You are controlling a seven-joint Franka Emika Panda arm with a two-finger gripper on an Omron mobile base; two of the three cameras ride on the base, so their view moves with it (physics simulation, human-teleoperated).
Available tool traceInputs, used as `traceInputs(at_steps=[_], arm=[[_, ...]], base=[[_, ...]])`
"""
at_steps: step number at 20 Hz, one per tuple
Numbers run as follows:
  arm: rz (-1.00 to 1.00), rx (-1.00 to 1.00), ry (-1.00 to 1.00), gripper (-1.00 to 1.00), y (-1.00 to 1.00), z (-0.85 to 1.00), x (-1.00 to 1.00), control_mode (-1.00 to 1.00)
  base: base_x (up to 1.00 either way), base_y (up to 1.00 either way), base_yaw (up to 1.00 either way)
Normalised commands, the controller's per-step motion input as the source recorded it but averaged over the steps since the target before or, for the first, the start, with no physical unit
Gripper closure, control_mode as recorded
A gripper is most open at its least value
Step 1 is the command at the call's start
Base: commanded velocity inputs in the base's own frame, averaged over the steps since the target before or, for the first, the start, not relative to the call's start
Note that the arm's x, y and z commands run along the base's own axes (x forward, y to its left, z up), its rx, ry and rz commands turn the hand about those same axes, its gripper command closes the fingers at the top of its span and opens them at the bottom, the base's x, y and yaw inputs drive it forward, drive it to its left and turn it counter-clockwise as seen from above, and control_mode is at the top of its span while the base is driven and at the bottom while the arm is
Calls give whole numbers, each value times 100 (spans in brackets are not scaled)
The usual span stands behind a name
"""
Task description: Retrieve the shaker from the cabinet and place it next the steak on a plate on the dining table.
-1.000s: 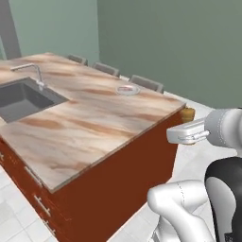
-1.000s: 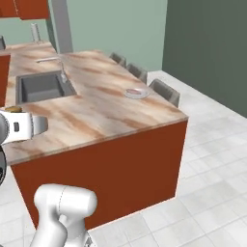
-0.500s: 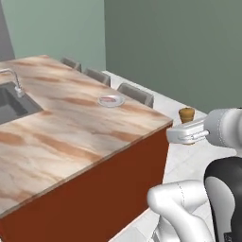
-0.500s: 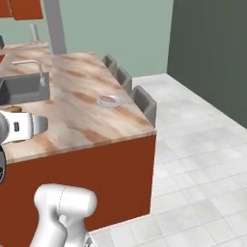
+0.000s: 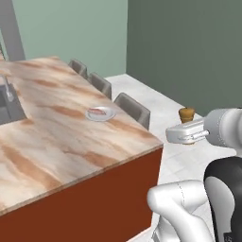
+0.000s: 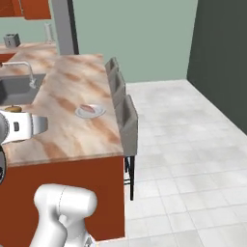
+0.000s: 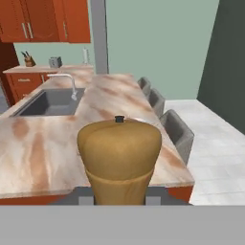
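Observation:
My gripper [image 5: 187,134] is shut on the tan-brown wooden shaker [image 5: 186,114], held upright in the air off the near right corner of the dining table [image 5: 56,137]. In the hand view the shaker [image 7: 119,158] looms large between the fingers, its domed top upwards. The pinkish steak [image 5: 97,112] lies on a small grey plate [image 5: 108,115] near the table's right edge, left of and beyond the gripper. From the right side, the steak [image 6: 87,108] and plate [image 6: 98,112] sit beyond the hand, with the shaker [image 6: 13,109] poking up above it.
Grey chairs [image 6: 126,120] line the table's right side. A sink [image 7: 48,103] with a faucet [image 7: 67,81] is set in the far left of the top. Reddish-brown wall cabinets [image 7: 45,19] hang at the back. Tiled floor [image 6: 193,159] spreads to the right.
The whole scene has shifted as the base drove: the table's near right corner, plate and chairs now sit closer and more central. The shaker stays gripped.

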Motion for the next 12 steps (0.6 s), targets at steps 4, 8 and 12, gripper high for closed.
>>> traceInputs(at_steps=[4, 8, 12], arm=[[0, 0, 0, 100, 0, 0, 0, 100], [0, 0, 0, 100, 0, 0, 0, 100], [0, 0, 0, 100, 0, 0, 0, 100]], base=[[100, -89, 35], [94, -71, 35], [53, -28, 24]])
